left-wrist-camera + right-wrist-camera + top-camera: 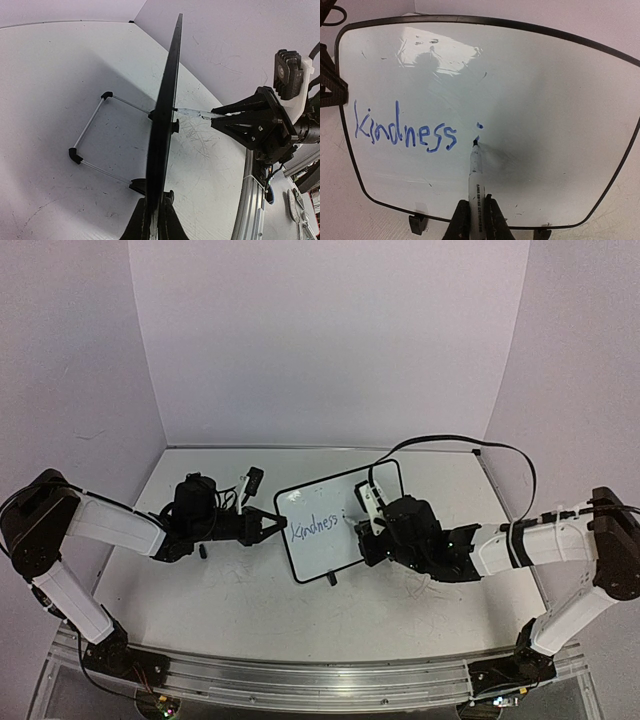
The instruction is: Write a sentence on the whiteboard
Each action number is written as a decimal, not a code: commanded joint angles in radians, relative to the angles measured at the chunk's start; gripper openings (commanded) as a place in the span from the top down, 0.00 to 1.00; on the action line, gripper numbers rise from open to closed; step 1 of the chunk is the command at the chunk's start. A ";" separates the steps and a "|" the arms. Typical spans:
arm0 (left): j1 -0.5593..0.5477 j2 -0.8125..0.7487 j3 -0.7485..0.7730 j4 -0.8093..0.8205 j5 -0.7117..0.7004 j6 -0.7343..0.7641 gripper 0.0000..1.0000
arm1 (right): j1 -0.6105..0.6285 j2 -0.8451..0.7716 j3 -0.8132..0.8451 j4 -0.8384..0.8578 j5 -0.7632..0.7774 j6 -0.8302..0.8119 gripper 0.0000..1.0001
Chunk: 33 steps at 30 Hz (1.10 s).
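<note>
Board [530, 70] stood propped, slightly tilted. Sentence [405, 132] so far: "Kindness" on board's left half, plus a dot and short stroke just right of it; "is magic" not yet written. Marker [475, 170] tip at that stroke, probably touching. Right gripper [476, 212] clamped on marker at board's lower edge. Left gripper [153, 210] pinched board's left edge. Risk: excess tip pressure could tip board back or twist it within the pinch, skewing the letters.
</note>
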 commanded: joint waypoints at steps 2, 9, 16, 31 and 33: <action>0.001 -0.029 0.005 -0.037 -0.001 0.020 1.00 | 0.003 0.010 -0.020 -0.018 -0.013 0.026 1.00; 0.001 -0.024 0.011 -0.039 0.002 0.022 1.00 | 0.003 0.010 -0.013 -0.021 -0.006 0.025 1.00; 0.001 -0.031 0.007 -0.040 -0.001 0.021 1.00 | 0.001 -0.058 -0.020 0.001 -0.003 0.023 1.00; 0.001 -0.037 0.004 -0.042 -0.002 0.021 1.00 | -0.026 -0.031 0.002 0.021 0.006 0.012 1.00; 0.001 -0.038 0.003 -0.042 -0.003 0.021 1.00 | -0.028 -0.029 0.005 0.022 0.014 0.013 1.00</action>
